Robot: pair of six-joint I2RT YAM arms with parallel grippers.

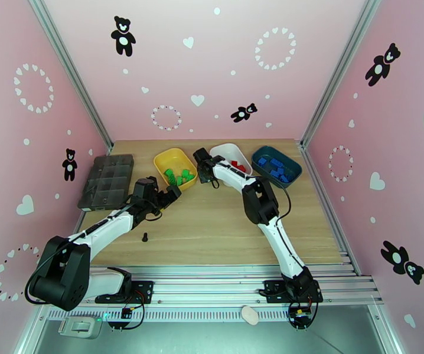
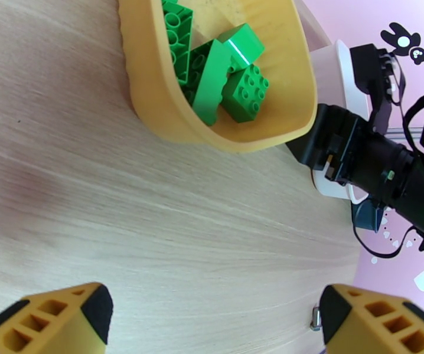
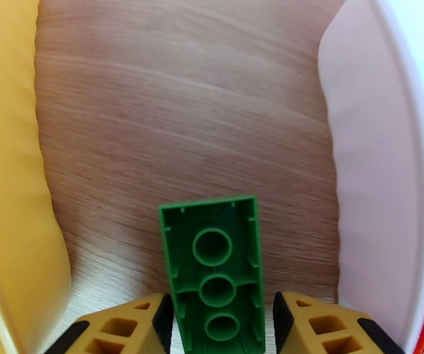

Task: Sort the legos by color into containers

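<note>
Pinching glossy green brick (image 3: 215, 272), hollow tubed underside showing, with right gripper (image 3: 221, 303); smooth yellow tub (image 3: 11, 202) at nine o'clock, white tub (image 3: 377, 172) at three; splaying left gripper (image 2: 215, 299) wide, empty.

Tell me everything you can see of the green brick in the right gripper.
The green brick is glossy plastic, oblong, its hollow underside with three round tubes facing the camera. The right gripper clamps its long sides; it juts forward over the wooden table, between the yellow tub and white tub, touching neither.
</note>
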